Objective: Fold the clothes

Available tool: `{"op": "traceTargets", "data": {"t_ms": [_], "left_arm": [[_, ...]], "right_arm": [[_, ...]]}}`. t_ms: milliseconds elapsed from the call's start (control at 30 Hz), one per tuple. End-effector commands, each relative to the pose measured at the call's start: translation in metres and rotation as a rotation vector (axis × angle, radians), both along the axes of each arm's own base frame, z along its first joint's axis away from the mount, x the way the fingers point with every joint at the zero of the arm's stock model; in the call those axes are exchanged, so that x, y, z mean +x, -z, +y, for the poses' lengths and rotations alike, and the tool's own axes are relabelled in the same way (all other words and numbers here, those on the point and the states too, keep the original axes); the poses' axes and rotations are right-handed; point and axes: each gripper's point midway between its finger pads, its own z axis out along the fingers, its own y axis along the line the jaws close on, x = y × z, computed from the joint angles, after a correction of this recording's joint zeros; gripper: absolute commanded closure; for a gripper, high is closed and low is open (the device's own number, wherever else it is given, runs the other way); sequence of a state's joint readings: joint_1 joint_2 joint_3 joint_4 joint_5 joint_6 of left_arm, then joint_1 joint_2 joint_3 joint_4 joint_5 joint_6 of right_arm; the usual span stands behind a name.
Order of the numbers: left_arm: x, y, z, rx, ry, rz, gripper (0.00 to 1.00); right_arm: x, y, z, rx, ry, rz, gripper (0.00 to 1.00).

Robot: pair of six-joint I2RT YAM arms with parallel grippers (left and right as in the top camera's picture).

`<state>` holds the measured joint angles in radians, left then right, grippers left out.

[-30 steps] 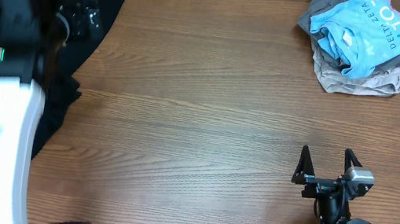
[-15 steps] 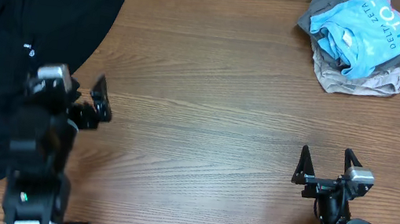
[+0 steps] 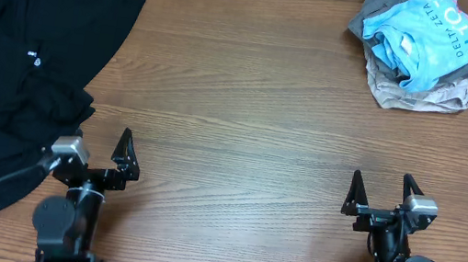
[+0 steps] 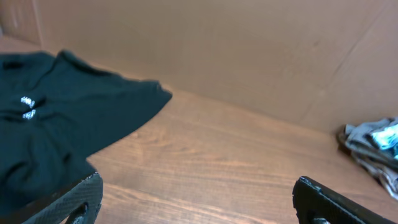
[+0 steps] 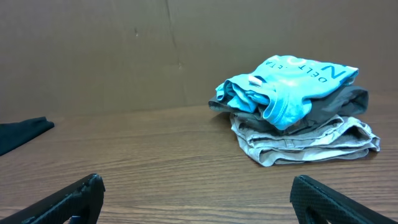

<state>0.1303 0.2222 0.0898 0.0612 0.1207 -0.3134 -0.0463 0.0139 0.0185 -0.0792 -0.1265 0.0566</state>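
Parked at the near edge of the worktop (image 3: 246, 114), left end effector (image 3: 100, 144) and right end effector (image 3: 382, 181) spread wide, gripping nothing. Black shirt (image 3: 32, 54) rumpled far left, just beside the left end effector. Sky-blue T-shirt (image 3: 433, 40) heaped atop grey and beige pieces (image 3: 416, 91) in the far right corner.

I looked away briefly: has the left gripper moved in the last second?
Yes. The left gripper has pulled back from over the black shirt to the near edge of the table, open and empty.
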Motion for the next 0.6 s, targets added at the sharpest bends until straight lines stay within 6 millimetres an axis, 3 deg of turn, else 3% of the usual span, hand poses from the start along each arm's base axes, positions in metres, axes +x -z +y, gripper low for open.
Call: {"op": "traceTargets", "data": {"t_ms": [0, 200, 333, 567], "left_arm": [[-0.003, 0.008, -0.005, -0.006, 0.012, -0.044, 0.0], [-0.007, 0.011, -0.006, 0.046, 0.003, -0.049, 0.0], [-0.012, 0.028, -0.006, 0.055, 0.005, 0.018, 0.0], [-0.012, 0.025, -0.005, 0.063, 0.0, 0.003, 0.0]], "right_arm": [[0.0, 0.001, -0.002, 0.007, 0.006, -0.006, 0.0], [0.0, 0.001, -0.002, 0.007, 0.006, -0.006, 0.0], [0.0, 0.001, -0.002, 0.007, 0.006, -0.006, 0.0], [0.0, 0.001, -0.002, 0.007, 0.006, -0.006, 0.0]]}}
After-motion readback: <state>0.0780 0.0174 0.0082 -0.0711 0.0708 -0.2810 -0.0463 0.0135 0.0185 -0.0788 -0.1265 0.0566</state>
